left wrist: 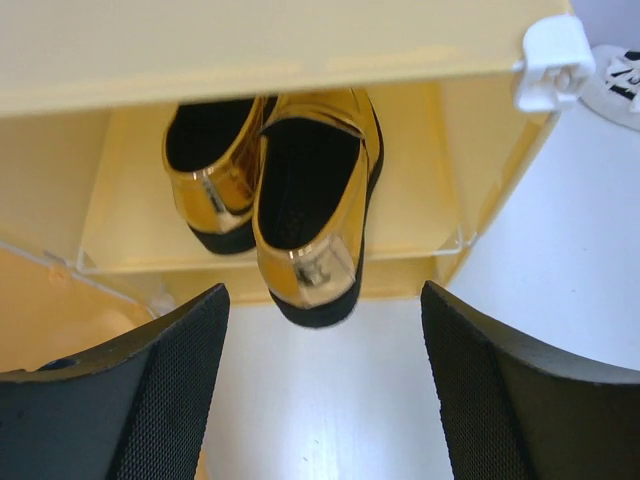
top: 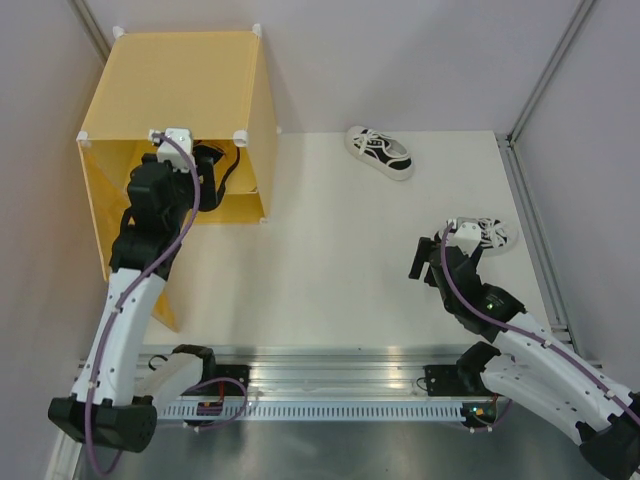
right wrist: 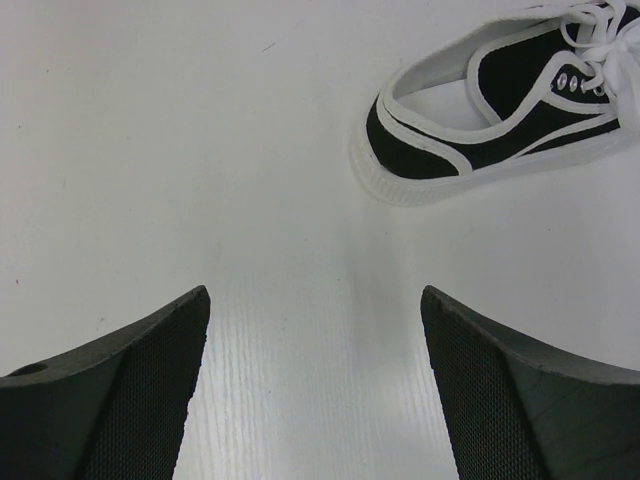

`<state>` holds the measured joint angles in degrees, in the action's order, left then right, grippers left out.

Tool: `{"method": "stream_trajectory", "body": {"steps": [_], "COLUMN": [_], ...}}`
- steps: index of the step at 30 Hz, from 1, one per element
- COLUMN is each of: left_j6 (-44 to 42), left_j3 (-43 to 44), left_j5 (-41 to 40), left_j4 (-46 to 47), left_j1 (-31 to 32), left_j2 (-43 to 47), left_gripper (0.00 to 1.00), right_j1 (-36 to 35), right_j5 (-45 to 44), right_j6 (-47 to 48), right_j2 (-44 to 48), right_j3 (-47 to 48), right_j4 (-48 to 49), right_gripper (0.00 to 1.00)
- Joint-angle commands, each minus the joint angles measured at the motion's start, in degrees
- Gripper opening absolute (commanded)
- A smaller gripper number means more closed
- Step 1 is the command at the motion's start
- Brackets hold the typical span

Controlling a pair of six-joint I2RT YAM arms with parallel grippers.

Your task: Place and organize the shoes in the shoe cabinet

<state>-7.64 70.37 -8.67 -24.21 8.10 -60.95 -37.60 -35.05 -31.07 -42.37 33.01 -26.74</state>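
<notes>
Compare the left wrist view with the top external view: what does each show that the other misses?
Left wrist only: two gold loafers side by side on an inner shelf, heels outward, framed by the open left end effector. Top external only: the right end effector beside a sneaker. Both: the yellow cabinet and white table.

We can read no text, label or number; the small plate on the gold loafer point(left wrist: 312, 215) heel is too blurred.
</notes>
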Motion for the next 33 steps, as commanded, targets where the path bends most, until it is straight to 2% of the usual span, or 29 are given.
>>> {"method": "stream_trajectory", "body": {"steps": [1, 5, 6, 10, 16, 24, 29, 33], "left_j6": [12.37, 17.57, 17.40, 16.69, 14.15, 11.68, 12.21, 13.35], "left_j3": [-6.81, -16.47, -22.06, -26.42, -24.05, -23.26, -22.21, -21.33], "left_j5": [-2.32, -3.02, -4.33, -5.04, -8.20, -7.69, -3.30, -1.88], "left_j4": [-1.72, 2.39, 8.67, 16.72, 19.81, 23.06, 25.52, 26.05], "left_j1": [0.07, 0.08, -0.01, -0.01, -0.01, -3.43, -4.76, -4.76], "left_j2": [5.39, 10.23, 12.41, 11.47, 1.99, -1.63, -3.47, -5.75], "left_gripper": [0.80, 0.79, 0.80, 0.79, 0.77, 0.76, 0.65, 0.60], "right_j1": [0.16, 0.16, 0.16, 0.16, 0.16, 0.16, 0.16, 0.16], "right_j5": [0.42, 0.51, 0.59, 0.68, 0.77, 1.38, 1.56, 1.39], "right_j6": [-0.04, -0.13, -0.13, 0.22, 0.31, 0.48, 0.92, 0.92], "right_j2": [0.27, 0.97, 1.15, 1.41, 2.73, 5.37, 4.75, 4.40], "right_j3": [-0.58, -1.02, -1.20, -1.29, -1.64, -2.60, -2.60, -2.52], "right_j4": [1.17, 1.52, 1.69, 1.78, 1.96, 2.48, 2.92, 2.92], "right_gripper": [0.90, 0.90, 0.90, 0.90, 0.90, 0.90, 0.90, 0.90]}}
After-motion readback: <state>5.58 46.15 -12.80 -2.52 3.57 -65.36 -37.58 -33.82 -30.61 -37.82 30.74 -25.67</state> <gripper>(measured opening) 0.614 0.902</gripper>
